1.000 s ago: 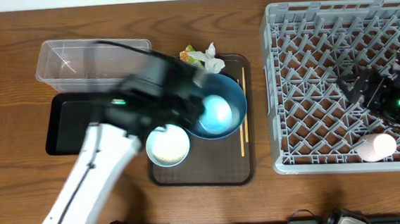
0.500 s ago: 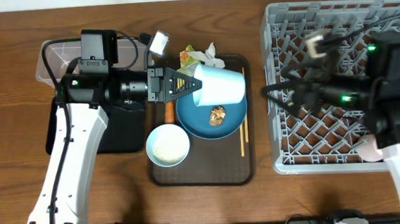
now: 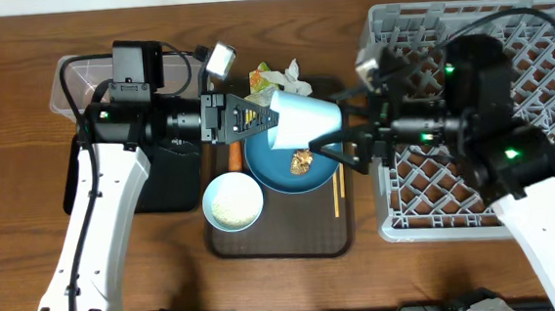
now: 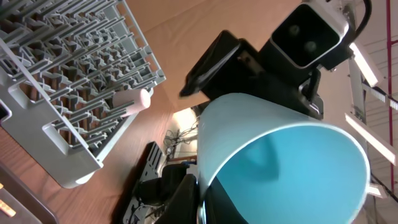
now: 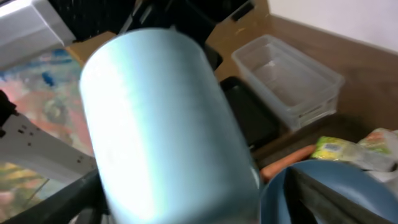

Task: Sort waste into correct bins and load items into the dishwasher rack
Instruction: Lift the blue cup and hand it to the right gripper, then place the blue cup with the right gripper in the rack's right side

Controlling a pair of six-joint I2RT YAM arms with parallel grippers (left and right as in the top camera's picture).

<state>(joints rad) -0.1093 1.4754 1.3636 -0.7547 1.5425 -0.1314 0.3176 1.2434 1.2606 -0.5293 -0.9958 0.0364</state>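
Note:
My left gripper (image 3: 260, 119) is shut on the rim of the small cup with the blue inside (image 3: 306, 120). It holds the cup on its side above the large dark blue dish (image 3: 283, 170). A brown food lump (image 3: 303, 160) lies on the dish. In the left wrist view the cup (image 4: 273, 143) fills the frame at my fingers (image 4: 199, 199). My right gripper (image 3: 340, 143) is open, its fingers on either side of the cup's base (image 5: 168, 124). The pink cup (image 4: 134, 102) lies in the grey rack (image 3: 544, 49).
The white bowl of rice (image 3: 233, 201), a carrot (image 3: 234, 155), the chopsticks (image 3: 337, 186), the yellow-green wrapper (image 3: 264, 78) and the tissue (image 3: 294, 73) are on or by the brown serving tray (image 3: 283, 238). The clear tub (image 3: 81, 81) and black tray (image 3: 75, 179) stand at the left.
My right arm has swung left from over the rack to the cup. My left arm lifted the cup a second ago and has held it still since.

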